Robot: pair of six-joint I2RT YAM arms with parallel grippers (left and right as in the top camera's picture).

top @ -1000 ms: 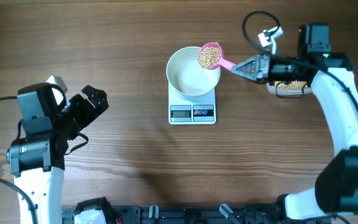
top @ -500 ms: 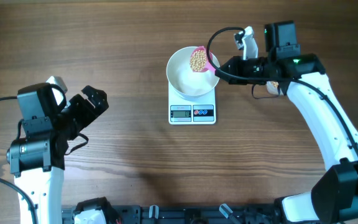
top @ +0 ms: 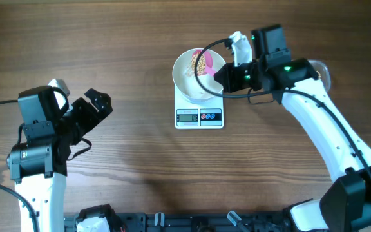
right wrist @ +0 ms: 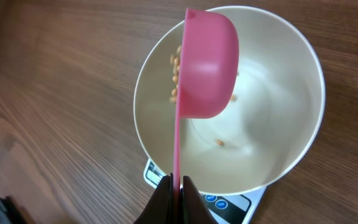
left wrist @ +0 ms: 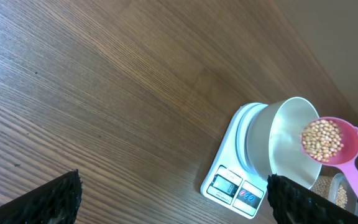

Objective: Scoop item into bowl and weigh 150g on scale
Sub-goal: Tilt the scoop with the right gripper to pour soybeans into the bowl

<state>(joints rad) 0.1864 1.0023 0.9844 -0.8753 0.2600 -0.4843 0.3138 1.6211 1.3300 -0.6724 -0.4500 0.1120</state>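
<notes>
- Gripping the thin handle of the pink scoop (right wrist: 207, 68), the right gripper (right wrist: 175, 186) has its jaws pinched tight on it at the bottom centre of the right wrist view.
- The scoop is turned on its side above the bowl (right wrist: 291, 124), its open mouth facing the left of the frame.
- Several beans (right wrist: 174, 78) show at the scoop's mouth, against the bowl's inner wall; a couple lie on the bowl's floor, which is otherwise bare white.
- The bowl sits on the scale (top: 199, 116), just above the centre of the overhead view, with the display and button panel along the scale's lower edge.
- The left gripper (top: 94, 108) hangs at the left of the overhead view, well apart from the scale, with its jaws spread wide and nothing between them.
- Both stand over a brown wooden table (top: 140, 38).
</notes>
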